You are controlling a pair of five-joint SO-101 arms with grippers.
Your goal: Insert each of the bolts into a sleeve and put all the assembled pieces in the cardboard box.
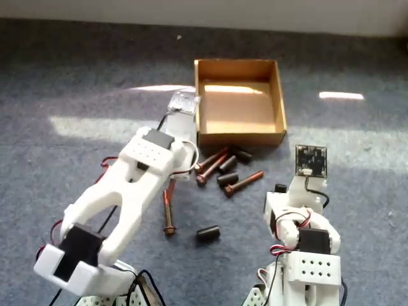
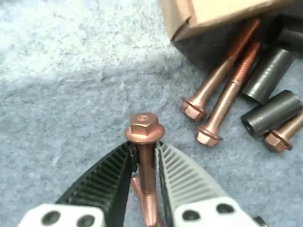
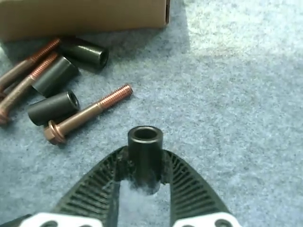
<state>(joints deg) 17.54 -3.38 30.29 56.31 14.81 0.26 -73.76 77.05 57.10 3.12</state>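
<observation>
The left gripper (image 2: 146, 147) is pinching a bolt (image 2: 145, 128) narrowly by the shank. The head is sticking out past the tips and the thread is running back toward the wrist. The right gripper (image 3: 144, 158) is clamping a sleeve (image 3: 145, 142), its bore facing outward. In the high view the right arm is sitting at about 3 o'clock of the left, with the pile (image 1: 227, 179) of spare bolts and sleeves lying between them and the box (image 1: 241, 136) at the pile's 12 o'clock. Mating is likely calling for thread and bore to face each other on one axis. A loose sleeve (image 1: 208, 233) is lying at the pile's 6 o'clock.
</observation>
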